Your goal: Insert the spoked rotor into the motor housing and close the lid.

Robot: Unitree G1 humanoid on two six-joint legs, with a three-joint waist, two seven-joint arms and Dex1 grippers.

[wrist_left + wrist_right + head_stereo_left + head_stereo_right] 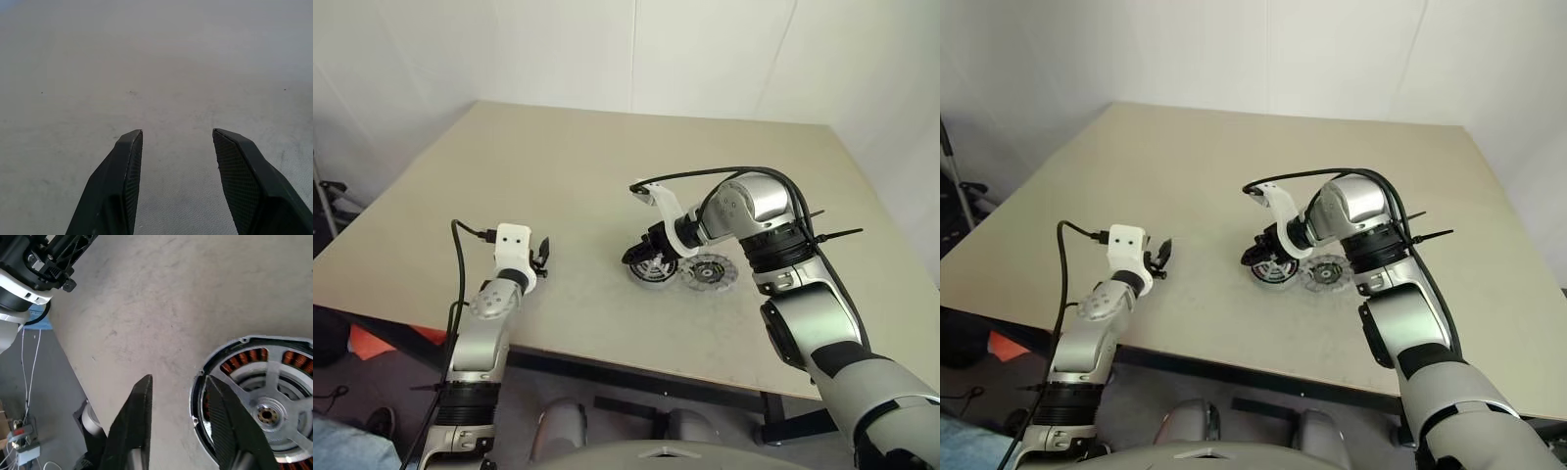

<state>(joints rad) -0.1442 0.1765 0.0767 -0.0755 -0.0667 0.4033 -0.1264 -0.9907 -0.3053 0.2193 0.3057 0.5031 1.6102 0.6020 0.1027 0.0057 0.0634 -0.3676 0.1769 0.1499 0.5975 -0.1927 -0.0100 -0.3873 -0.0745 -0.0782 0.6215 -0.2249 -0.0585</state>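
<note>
Worktop [607,157]: beige, matte; carries all parts near its front edge.
Motor housing [259,406]: round silver-grey can flat on the worktop, copper windings visible in a ring inside.
Spoked rotor [274,404]: sits inside the housing, silvery spokes and central hub facing up.
Lid [709,273]: ribbed grey disc flat on the worktop, just beside the housing on the robot's right, uncovered housing next to it.
Right gripper [178,396]: over the housing's left rim, pointing steeply down; fingers parted with a clear gap, gripping nothing. One finger [230,421] overlaps the housing rim and the rotor's edge; the other [134,416] is over bare worktop outside the rim.
Left gripper [177,142]: well apart from the parts, on the robot's left, low over bare worktop; fingers spread, nothing between them.
</note>
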